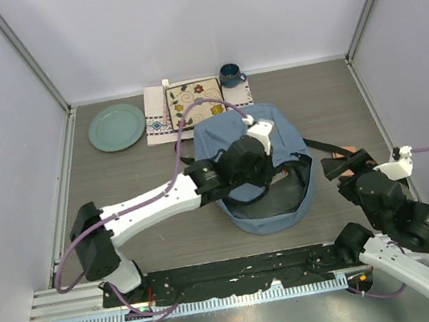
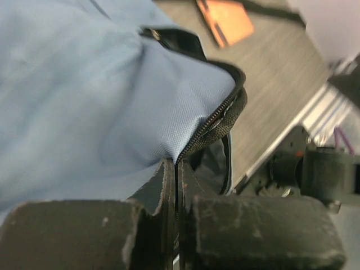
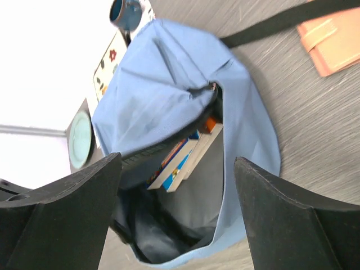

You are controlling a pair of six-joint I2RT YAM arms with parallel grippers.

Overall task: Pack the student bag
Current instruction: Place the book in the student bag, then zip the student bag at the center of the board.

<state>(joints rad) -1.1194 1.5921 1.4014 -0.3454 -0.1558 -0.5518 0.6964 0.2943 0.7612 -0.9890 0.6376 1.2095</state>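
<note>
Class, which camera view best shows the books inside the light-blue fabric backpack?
The right wrist view: it looks into the open light-blue fabric backpack at the colourful books inside. The top view shows only a small bit of them, and the left wrist view no books.

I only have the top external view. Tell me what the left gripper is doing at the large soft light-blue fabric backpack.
Observer: The left gripper is shut on the light-blue fabric backpack's black zipper edge, holding that flap raised.
Operator: Report what's inside.
Observer: The right wrist view shows a few thin books with colourful covers sitting in the open compartment.
Operator: Give me the right gripper.
Observer: The right gripper is open with nothing between its fingers, pointed at the bag's opening.
</note>
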